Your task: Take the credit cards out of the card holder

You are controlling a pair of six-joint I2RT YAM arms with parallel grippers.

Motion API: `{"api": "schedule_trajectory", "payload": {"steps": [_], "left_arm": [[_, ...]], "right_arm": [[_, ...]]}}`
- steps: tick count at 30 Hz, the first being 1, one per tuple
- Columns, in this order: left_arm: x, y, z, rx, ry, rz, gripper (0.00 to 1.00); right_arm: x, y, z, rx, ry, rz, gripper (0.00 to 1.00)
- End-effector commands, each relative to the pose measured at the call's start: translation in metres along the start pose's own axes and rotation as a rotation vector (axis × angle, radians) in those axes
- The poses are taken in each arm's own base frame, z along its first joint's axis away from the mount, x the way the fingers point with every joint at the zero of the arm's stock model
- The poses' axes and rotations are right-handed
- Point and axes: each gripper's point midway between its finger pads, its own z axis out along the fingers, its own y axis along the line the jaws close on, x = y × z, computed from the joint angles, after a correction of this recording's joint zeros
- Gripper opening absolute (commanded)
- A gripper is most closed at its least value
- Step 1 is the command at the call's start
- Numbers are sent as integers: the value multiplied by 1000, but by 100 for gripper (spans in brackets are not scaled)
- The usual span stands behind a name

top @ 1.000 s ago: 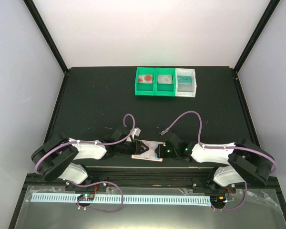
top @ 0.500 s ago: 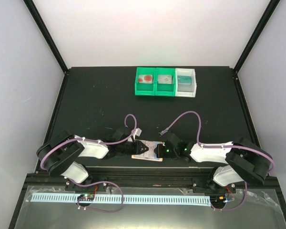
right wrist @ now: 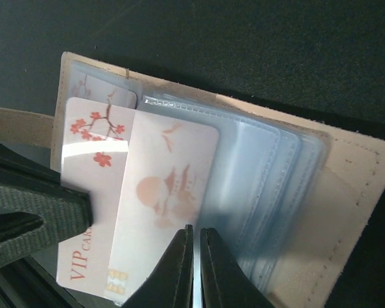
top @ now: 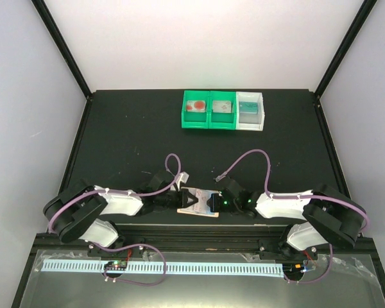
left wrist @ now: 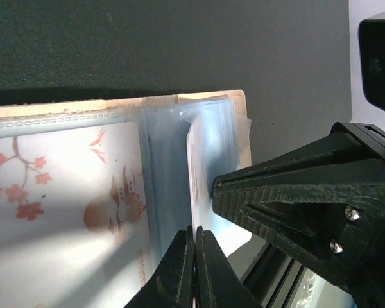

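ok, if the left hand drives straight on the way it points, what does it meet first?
The card holder: the shut left hand has its tips at the clear sleeves. Whether anything is pinched there is unclear; the right hand sits just beside.

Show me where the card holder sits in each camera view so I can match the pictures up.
Top external: the card holder is small, at the low centre of the picture.
Left wrist: it fills the left half and centre, with its tan edge along the top.
Right wrist: it spans nearly the whole frame, tan cover showing at right.
Shared landmark: the sun-print card shows in both wrist views; from above its print is too small to make out.
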Motion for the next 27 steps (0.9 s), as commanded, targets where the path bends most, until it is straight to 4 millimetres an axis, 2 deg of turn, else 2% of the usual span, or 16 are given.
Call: {"api": "schedule_trajectory", "payload": {"steps": [1,8,13,16,20,25,27], "left_arm": [[-4,7,-10,-36,-41,1,2],[-10,15,-25,-110,-81,24,2],[-16,3,-41,-101,-120,71,1],[-19,-7,-53,-98,-129,135,1],[-21,-32,-71,-58,-140,246,2],[-16,-70,-94,75,-151,383,2],[-10,-87,-103,149,-147,438,2]], "right_arm": [[9,-16,2,58,23,3,8],[6,-14,0,51,8,-20,8],[-13,3,-17,13,-72,-96,8],[-31,24,-39,-22,-127,-204,9],[-53,53,-80,-82,-231,-345,10],[-61,93,-134,-208,-305,-544,14],[-58,105,-151,-247,-289,-609,16]]}}
